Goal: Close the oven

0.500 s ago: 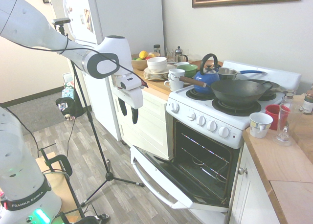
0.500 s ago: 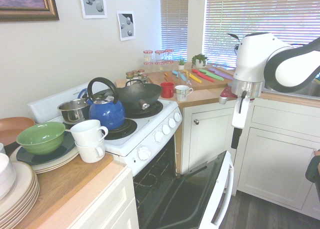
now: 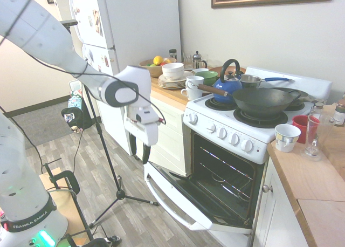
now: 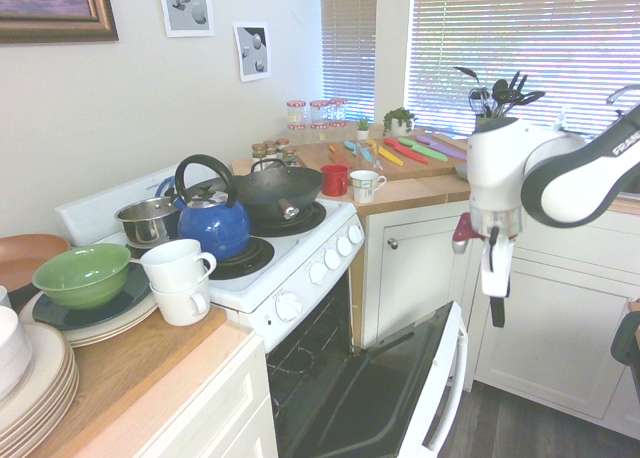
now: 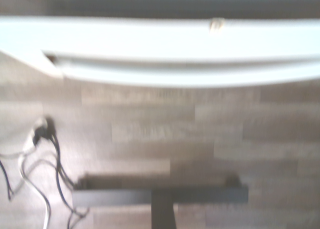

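The white oven [image 3: 232, 138] stands between wooden counters, with its drop-down door [image 3: 180, 199] lying open and nearly flat. Wire racks show in the dark cavity [image 3: 226, 171]. The bar handle [image 3: 161, 204] runs along the door's outer edge. My gripper [image 3: 139, 150] points straight down, open and empty, above and just to the outside of that edge. From the other side, the gripper [image 4: 496, 313] hangs a little above the door [image 4: 440, 378] of the oven [image 4: 300, 278]. The wrist view shows the blurred white door edge and handle [image 5: 160, 54] over the wood floor.
A black tripod [image 3: 119, 192] stands on the floor close to the door's corner. A white refrigerator [image 3: 129, 20] and white cabinets [image 3: 168, 134] sit behind the gripper. A blue kettle [image 3: 226, 88] and a dark wok [image 3: 264, 101] are on the burners. More cabinets [image 4: 560, 318] stand at a right angle to the oven.
The gripper has come down and moved closer to the outer edge of the open door. The door itself has not moved.
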Robot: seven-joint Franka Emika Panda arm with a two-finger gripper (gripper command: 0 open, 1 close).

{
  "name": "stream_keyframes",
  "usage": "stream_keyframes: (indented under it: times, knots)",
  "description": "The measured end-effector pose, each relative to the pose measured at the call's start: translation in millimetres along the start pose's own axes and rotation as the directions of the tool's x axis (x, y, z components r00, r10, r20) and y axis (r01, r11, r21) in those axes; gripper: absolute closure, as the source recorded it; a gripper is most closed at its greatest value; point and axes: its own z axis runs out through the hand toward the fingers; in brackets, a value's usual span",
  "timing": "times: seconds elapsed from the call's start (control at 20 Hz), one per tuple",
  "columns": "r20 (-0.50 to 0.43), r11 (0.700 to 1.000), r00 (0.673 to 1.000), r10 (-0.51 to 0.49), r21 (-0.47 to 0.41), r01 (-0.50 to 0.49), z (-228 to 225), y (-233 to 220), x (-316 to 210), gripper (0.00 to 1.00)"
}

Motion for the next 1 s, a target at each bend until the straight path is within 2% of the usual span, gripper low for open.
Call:
stream_keyframes:
  times: [0.2,0.5,0.65,0.8,1.0]
  knots:
    - [0.068,0.998,0.996,0.059,0.013,-0.060,88,-10,11,0.00]
    - [0.064,0.996,0.995,0.081,0.039,-0.084,188,-28,45,0.00]
    - [0.050,0.997,0.998,0.046,0.061,-0.049,222,-37,56,0.00]
    - [-0.002,0.990,1.000,0.026,0.137,-0.026,247,-56,51,0.00]
    - [-0.042,0.976,0.999,0.035,0.217,-0.025,255,-88,47,0.00]
